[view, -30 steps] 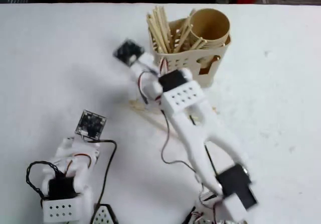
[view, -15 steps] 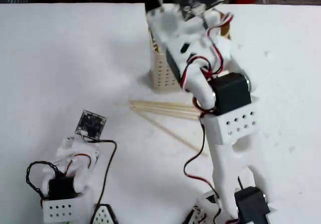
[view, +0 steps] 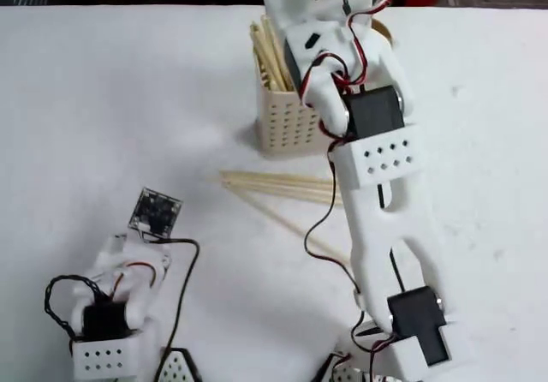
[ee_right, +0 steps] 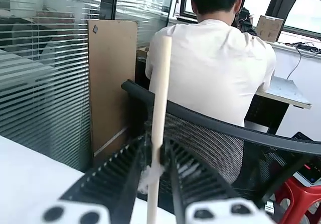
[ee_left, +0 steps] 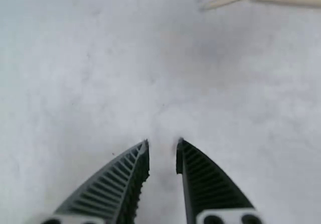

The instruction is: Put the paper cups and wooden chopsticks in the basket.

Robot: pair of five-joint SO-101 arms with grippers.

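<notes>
A single wooden chopstick (ee_right: pixel 160 93) is pinched between the almost closed jaws of the right tool (ee_right: pixel 157 142), and a long part of it is left standing free of the grip. The basket (view: pixel 287 129) is set near the far edge of the bench (view: pixel 103 99), about midway along, and is partly covered by the right arm (view: pixel 368 142), which is stretched over it from the near edge; whether the two touch cannot be told. A sheaf of chopsticks (view: pixel 267 52) is stood in the basket's left side. Several loose chopsticks (view: pixel 278 185) are laid flat on the bench just on the near side of the basket, one angled off toward the near edge. The left tool (ee_left: pixel 162 144) is held low over bare bench by the near left corner, its jaws a narrow slit apart with nothing between them.

The held stick is gripped on a thin line only, so it could be swung or slid in the jaws if it is brushed against the sheaf or the basket rim. If it is let go with the tool beyond the basket's far wall, it is likely to be lost over the far edge. The basket looks light and could be shoved or tipped by the arm above it, and the sheaf spilled. The loose sticks could be rolled or scattered by jaws closed onto them off-centre
</notes>
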